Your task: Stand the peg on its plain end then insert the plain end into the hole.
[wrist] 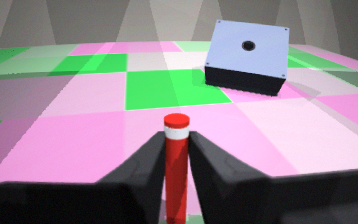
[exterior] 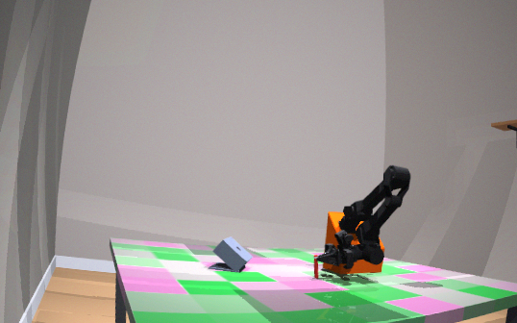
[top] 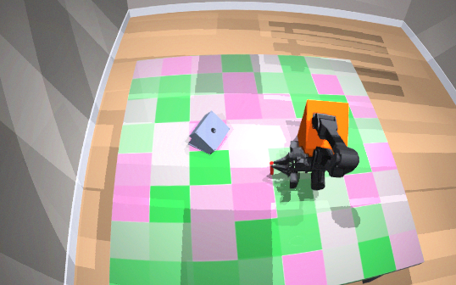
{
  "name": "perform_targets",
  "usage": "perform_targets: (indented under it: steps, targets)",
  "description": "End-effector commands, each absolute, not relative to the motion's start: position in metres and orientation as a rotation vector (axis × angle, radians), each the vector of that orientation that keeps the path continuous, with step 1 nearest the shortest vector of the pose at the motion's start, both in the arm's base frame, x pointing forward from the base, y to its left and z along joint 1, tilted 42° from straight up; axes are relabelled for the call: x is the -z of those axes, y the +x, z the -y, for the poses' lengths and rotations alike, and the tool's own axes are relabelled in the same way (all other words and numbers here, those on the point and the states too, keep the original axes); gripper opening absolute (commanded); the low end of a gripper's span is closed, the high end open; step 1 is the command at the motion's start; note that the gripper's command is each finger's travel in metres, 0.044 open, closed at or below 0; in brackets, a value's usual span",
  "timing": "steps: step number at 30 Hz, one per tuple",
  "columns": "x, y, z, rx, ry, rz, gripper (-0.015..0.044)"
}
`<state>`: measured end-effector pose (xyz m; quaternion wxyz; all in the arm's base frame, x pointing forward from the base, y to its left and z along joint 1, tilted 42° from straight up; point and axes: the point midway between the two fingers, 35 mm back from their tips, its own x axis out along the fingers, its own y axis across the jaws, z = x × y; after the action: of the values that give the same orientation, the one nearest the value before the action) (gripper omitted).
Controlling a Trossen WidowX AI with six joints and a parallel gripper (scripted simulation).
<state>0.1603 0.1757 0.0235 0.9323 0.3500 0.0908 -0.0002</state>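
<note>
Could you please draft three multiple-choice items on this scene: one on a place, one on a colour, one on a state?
1. Where is the peg's white band?
A. At its top end
B. At its bottom end
C. At its middle

2. What colour is the panel's face?
A. Orange
B. Pale blue
C. Green

3. How is the gripper?
A. Open beside the peg
B. Shut on nothing
C. Shut on the peg

Answers: 1 A, the wrist view shows the band just under the top cap. 2 B, the face around the hole is pale blue. 3 C, both fingers press the upright peg's sides.
</note>
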Motion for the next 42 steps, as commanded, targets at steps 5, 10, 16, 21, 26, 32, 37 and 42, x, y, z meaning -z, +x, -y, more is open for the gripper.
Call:
perform_targets:
  steps: [5, 10, 16, 21, 26, 32, 37, 42]
  targets:
    - [-0.0218, 0.1583, -0.1762, 0.003, 0.715, -0.183, 0.0049]
    - [-0.021, 0.1575, -0.1755, 0.007, 0.713, -0.178, 0.0049]
    - [-0.0199, 0.1565, -0.1746, 0.011, 0.71, -0.173, 0.0049]
    - [-0.0189, 0.1556, -0.1737, 0.015, 0.707, -0.168, 0.0049]
    - [-0.0178, 0.1548, -0.1728, 0.018, 0.704, -0.164, 0.0049]
    - [-0.0166, 0.1538, -0.1717, 0.021, 0.701, -0.159, 0.0049]
    - [-0.0156, 0.153, -0.1708, 0.024, 0.698, -0.155, 0.0049]
    - [-0.0145, 0.1522, -0.1698, 0.027, 0.695, -0.15, 0.0049]
